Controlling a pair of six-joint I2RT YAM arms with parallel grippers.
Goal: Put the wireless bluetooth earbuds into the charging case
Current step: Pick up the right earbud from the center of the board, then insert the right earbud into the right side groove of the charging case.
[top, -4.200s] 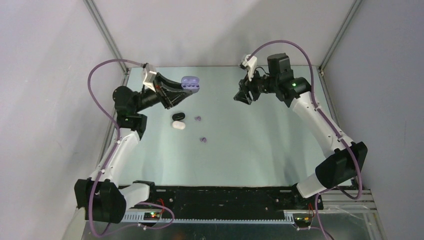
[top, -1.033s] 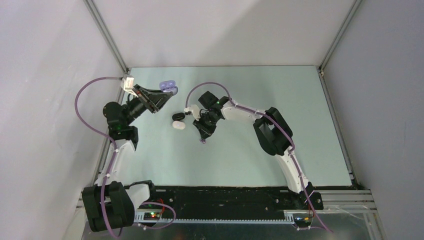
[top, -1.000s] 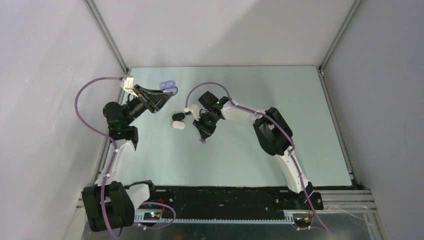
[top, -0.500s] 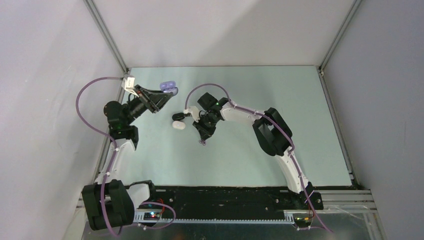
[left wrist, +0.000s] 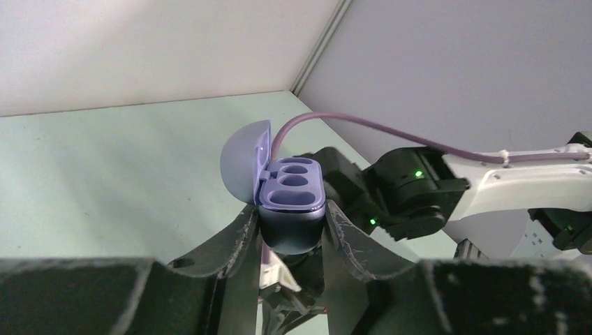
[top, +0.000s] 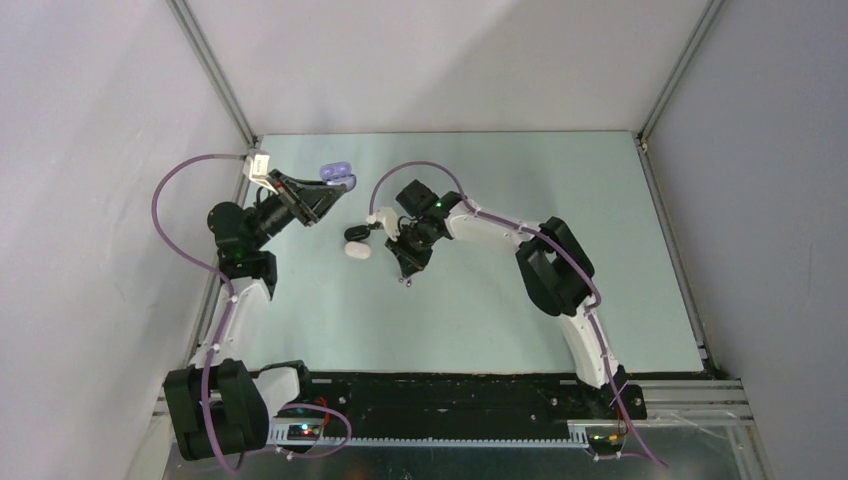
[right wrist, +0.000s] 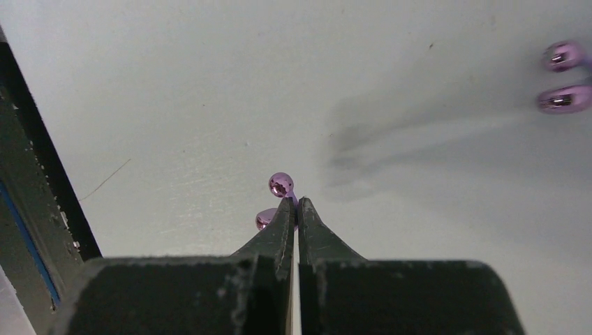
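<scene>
Right gripper [right wrist: 294,204]: jaws closed tip to tip, down on the pale green table [right wrist: 174,91] at the glossy purple earbud [right wrist: 281,185]. Whether it has a real hold cannot be told. The bud is judged light, hard and slick, likely to squirt out, so it should be pinched across its waist. A second purple earbud [right wrist: 563,99] lies well apart. Left gripper [left wrist: 292,209] clamps the open purple charging case [left wrist: 293,187] aloft, sockets up. Bare table surrounds the bud.

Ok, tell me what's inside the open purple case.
The purple case shows four empty hollows, no earbud in any. Its lid's inner face is mostly turned away; the left gripper hides the lower shell.
</scene>
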